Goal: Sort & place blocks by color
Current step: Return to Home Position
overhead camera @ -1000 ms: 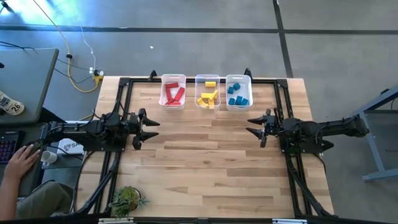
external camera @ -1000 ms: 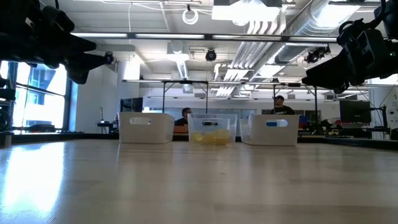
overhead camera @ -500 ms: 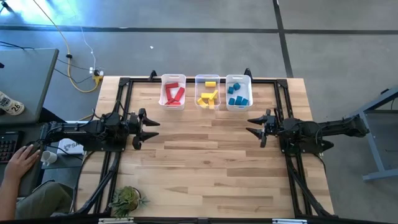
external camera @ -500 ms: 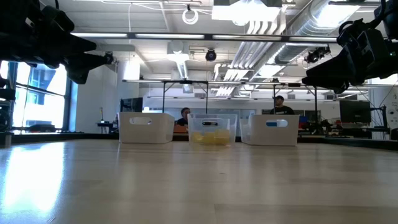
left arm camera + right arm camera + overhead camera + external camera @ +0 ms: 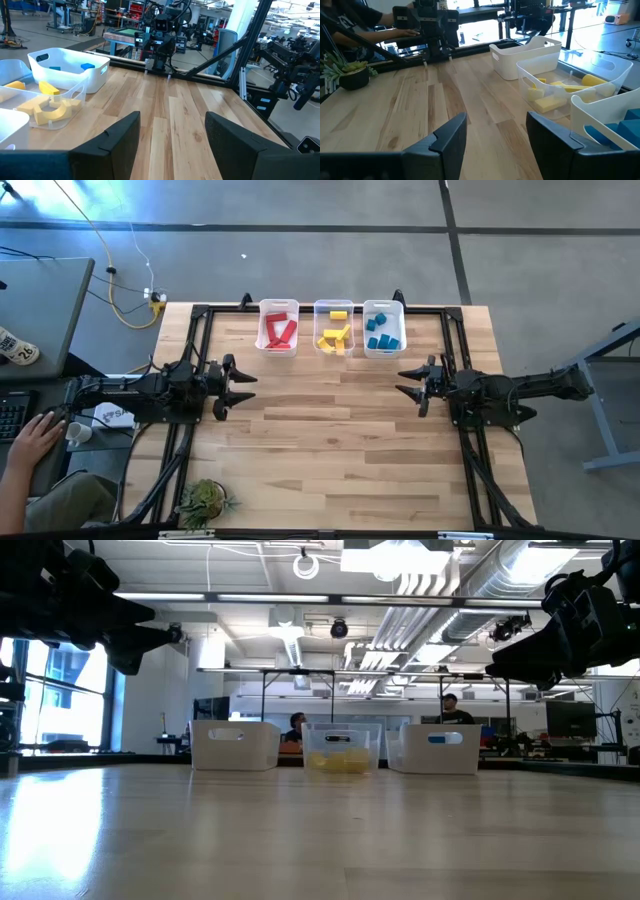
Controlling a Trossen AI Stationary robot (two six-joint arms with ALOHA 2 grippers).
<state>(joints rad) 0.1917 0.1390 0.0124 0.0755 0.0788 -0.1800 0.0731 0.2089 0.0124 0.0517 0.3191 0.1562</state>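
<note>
Two white bins with a clear one between them stand in a row at the table's far edge. The left one holds the red blocks [image 5: 279,332], the middle one the yellow blocks [image 5: 336,336], the right one the blue blocks [image 5: 383,335]. The yellow blocks [image 5: 49,106] and the blue blocks [image 5: 87,66] also show in the left wrist view. My left gripper [image 5: 245,384] hovers open above the table's left side. My right gripper [image 5: 404,381] hovers open above the right side. The two face each other, both empty.
A small potted plant [image 5: 203,501] sits at the table's near left corner. A person's hand [image 5: 35,435] rests on a desk beyond the table's left edge. Bare wood [image 5: 330,430] lies between the two grippers and the near edge.
</note>
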